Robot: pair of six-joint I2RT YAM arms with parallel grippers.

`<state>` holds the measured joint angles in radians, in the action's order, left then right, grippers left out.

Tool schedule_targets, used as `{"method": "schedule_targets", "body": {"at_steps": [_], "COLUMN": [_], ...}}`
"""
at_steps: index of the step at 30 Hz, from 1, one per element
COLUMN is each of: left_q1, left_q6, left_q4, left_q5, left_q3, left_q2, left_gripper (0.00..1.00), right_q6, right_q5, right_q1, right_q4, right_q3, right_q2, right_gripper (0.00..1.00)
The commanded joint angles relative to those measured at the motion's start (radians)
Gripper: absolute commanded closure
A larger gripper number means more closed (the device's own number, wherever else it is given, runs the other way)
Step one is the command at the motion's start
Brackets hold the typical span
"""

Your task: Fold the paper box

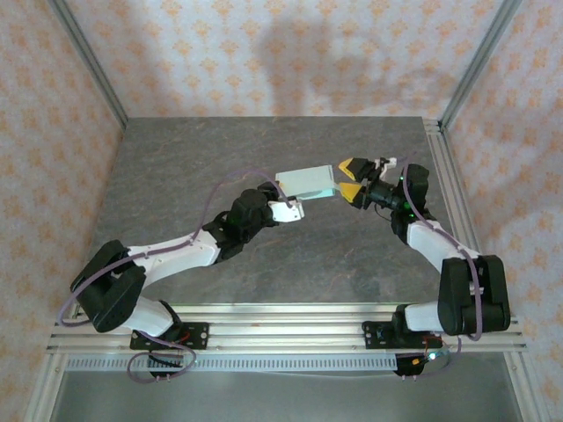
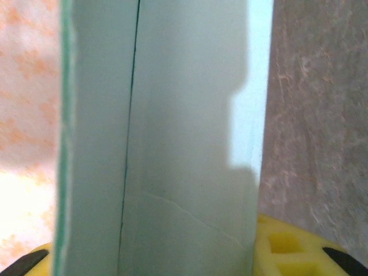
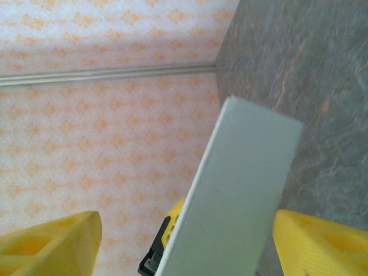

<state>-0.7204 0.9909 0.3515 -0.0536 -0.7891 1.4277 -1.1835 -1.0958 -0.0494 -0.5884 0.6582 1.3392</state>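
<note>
Paper box (image 1: 308,182): pale mint card, opened out into a box shape, held above the middle of the grey counter (image 1: 176,167). Left claw (image 2: 164,256) clamped on one end. Right claw (image 1: 350,180) spread apart, yellow fingers (image 3: 52,244) straddling the other end.

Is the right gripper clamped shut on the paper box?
No, the right gripper has its yellow fingers wide apart, with a clear gap beside the paper box.
</note>
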Motion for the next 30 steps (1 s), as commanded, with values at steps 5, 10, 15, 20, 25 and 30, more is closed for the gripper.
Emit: {"method": "schedule_targets", "body": {"at_steps": [5, 10, 15, 20, 25, 30], "left_q1": [0.088, 0.130, 0.150, 0.156, 0.156, 0.170], "left_q6": [-0.244, -0.297, -0.266, -0.223, -0.207, -0.189], "left_q4": [-0.299, -0.493, -0.662, -0.801, -0.905, -0.998], "left_q5": [0.208, 0.360, 0.443, 0.461, 0.454, 0.510], "left_q3": [-0.040, -0.078, -0.139, -0.216, -0.289, -0.340], "left_q2": [-0.056, -0.041, 0.007, 0.085, 0.163, 0.214], "left_gripper": [0.68, 0.68, 0.68, 0.66, 0.66, 0.66], "right_q6": [0.485, 0.946, 1.151, 1.277, 1.419, 1.550], "right_q5": [0.111, 0.253, 0.385, 0.485, 0.546, 0.574], "right_q1": [0.051, 0.049, -0.009, -0.121, -0.232, -0.325], "right_q4": [0.363, 0.770, 0.851, 0.868, 0.936, 1.024], "right_q3": [0.058, 0.178, 0.188, 0.175, 0.197, 0.242], "right_q2": [-0.093, -0.163, -0.254, -0.305, -0.300, -0.229], "right_gripper": [0.21, 0.21, 0.21, 0.24, 0.27, 0.28]}}
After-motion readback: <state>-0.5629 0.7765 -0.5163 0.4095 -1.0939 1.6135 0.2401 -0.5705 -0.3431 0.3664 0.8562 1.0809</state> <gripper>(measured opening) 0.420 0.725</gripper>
